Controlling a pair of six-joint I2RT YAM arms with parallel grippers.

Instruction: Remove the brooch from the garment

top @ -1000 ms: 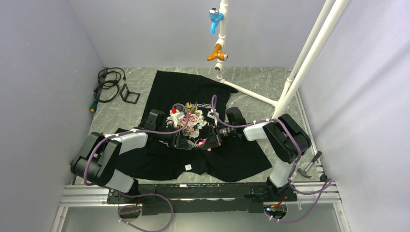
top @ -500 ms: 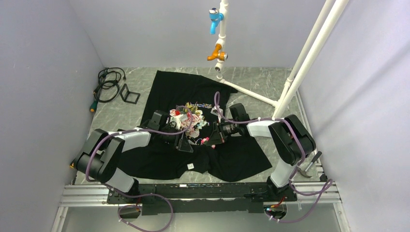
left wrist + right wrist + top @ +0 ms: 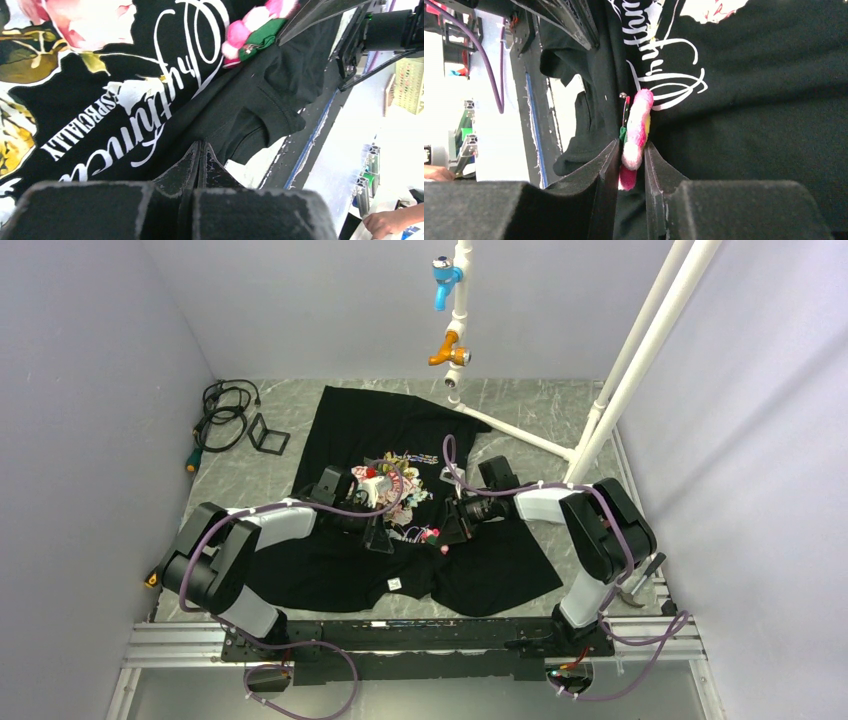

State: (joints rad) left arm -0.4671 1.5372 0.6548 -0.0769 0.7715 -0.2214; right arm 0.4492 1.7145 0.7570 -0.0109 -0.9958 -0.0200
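Just shut tight w/ left gripper (image 3: 200,150) on a fold of garment (image 3: 280,85), after opening up a sec ago; squeezing brooch (image 3: 636,130) edge-on w/ right gripper (image 3: 630,150); still pinned on that fold, by white writing (image 3: 664,75); w/ cloth now held, prob. ready to pull pin free.

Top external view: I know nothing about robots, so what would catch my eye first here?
A big black garment with a rose print lies spread across the table. In the right wrist view, the fluffy pink brooch is held edge-on in the right gripper, close against the cloth. At the back, a blue tap and an orange tap sit on a white pipe.
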